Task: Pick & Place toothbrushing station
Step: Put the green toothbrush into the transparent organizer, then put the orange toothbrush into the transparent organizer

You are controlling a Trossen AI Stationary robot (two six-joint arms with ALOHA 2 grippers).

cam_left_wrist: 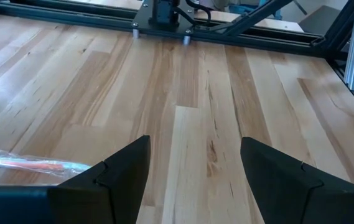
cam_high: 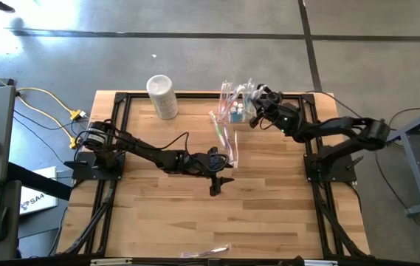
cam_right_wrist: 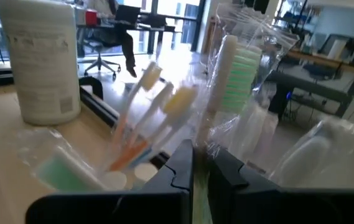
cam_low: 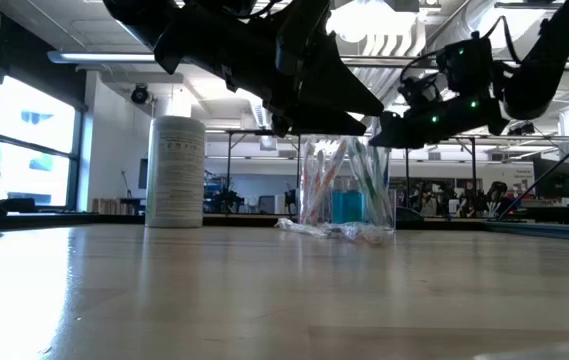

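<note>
The toothbrushing station (cam_high: 238, 103), a clear thin-walled plastic holder, is seen standing near the far edge of the wooden counter (cam_high: 269, 214), a little right of the middle, with wrapped toothbrushes (cam_low: 322, 180) standing upright in it and something blue (cam_low: 348, 206) low inside. The right hand (cam_high: 255, 118) is found at the station's right side, its fingers (cam_right_wrist: 183, 168) pressed together on the handle of a wrapped green-bristled toothbrush. The head of this toothbrush in its wrapper (cam_right_wrist: 236, 68) is seen just beyond these fingers, and orange-handled brushes (cam_right_wrist: 145, 118) beside it. The left hand (cam_high: 215, 188) is held over the middle of the counter, well apart from the station, with its two dark fingers (cam_left_wrist: 117, 177) spread and nothing between them; only bare wood is seen in the gap. A loose wrapped toothbrush (cam_high: 223, 133) is laid flat on the counter between the station and the left hand, and its orange handle (cam_left_wrist: 37, 165) is seen beside the left fingers. A whitish translucent cylindrical container (cam_high: 162, 96) is placed upright near the far edge, left of the station and apart from it. Another clear wrapped item (cam_high: 211, 253) is laid at the near edge of the counter.
</note>
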